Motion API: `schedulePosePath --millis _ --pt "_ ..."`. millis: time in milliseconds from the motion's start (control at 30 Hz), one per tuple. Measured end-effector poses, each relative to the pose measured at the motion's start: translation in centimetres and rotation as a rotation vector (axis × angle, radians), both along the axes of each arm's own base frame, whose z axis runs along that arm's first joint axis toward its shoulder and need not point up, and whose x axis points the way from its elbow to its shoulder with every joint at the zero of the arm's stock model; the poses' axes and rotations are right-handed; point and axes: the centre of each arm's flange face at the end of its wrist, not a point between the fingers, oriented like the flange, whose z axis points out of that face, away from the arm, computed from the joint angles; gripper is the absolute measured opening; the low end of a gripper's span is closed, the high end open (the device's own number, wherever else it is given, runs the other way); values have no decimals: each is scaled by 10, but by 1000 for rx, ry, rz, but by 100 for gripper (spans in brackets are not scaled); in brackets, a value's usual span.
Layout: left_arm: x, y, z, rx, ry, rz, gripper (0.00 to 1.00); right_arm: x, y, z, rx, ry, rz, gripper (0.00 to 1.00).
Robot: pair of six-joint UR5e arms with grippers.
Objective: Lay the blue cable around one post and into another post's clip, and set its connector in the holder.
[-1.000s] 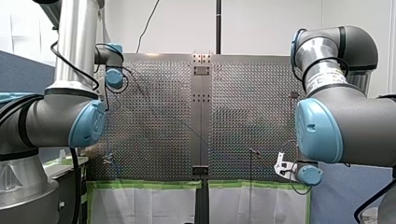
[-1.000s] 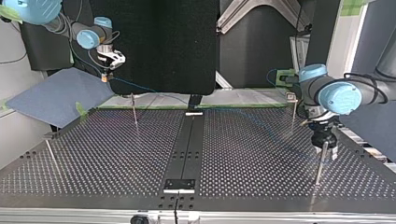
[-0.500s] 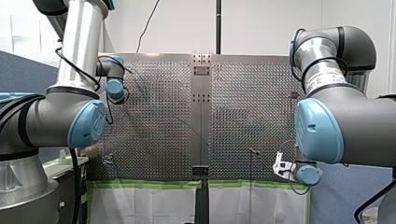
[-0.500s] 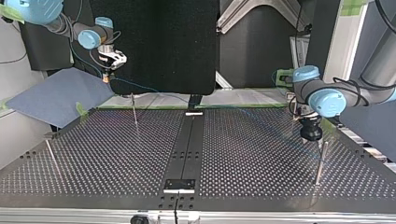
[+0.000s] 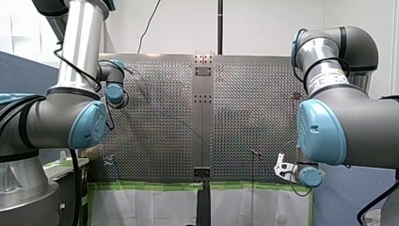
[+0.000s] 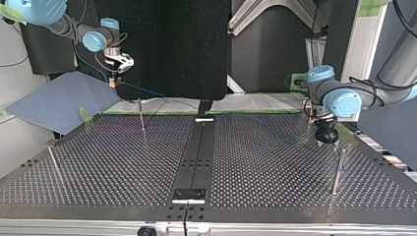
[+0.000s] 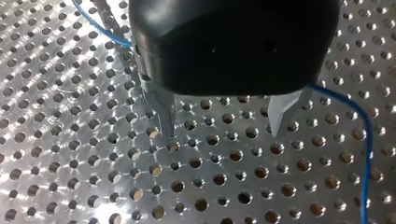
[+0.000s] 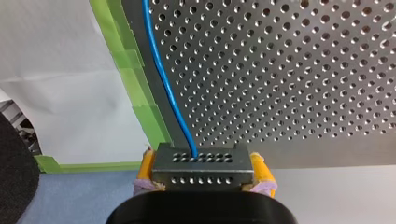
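Since a second ago, you see the left gripper (image 6: 327, 141) has drawn off toward 11 o'clock in the top view, away from the post (image 6: 337, 168) it hovered over; its metal fingers (image 7: 161, 112) stand apart, holding nothing, with the blue cable (image 8: 163, 79) passing either side. The right gripper (image 8: 203, 169) stays clamped on the black connector (image 8: 201, 175) at 10 o'clock, by the edge of the perforated table (image 8: 289, 70)

Opposed views across table (image 6: 98, 162) — wrists close
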Motion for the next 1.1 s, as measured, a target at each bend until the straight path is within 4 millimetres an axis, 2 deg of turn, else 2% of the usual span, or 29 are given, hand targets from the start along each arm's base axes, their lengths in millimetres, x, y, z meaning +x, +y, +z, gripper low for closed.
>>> schedulePosePath --millis 233,500,800,1100 --pt "-1 -11 -4 -56 -22 -54 100 1 0 0 0 -1 5 0" --pt "-10 -19 -20 -124 -47 -110 100 2 1 0 0 -3 7 0" --pt "-12 -23 -23 -198 -65 -109 100 4 2 0 4 -2 11 0" --pt "-20 -8 -29 -277 -86 -12 100 6 3 -1 8 -1 14 0"
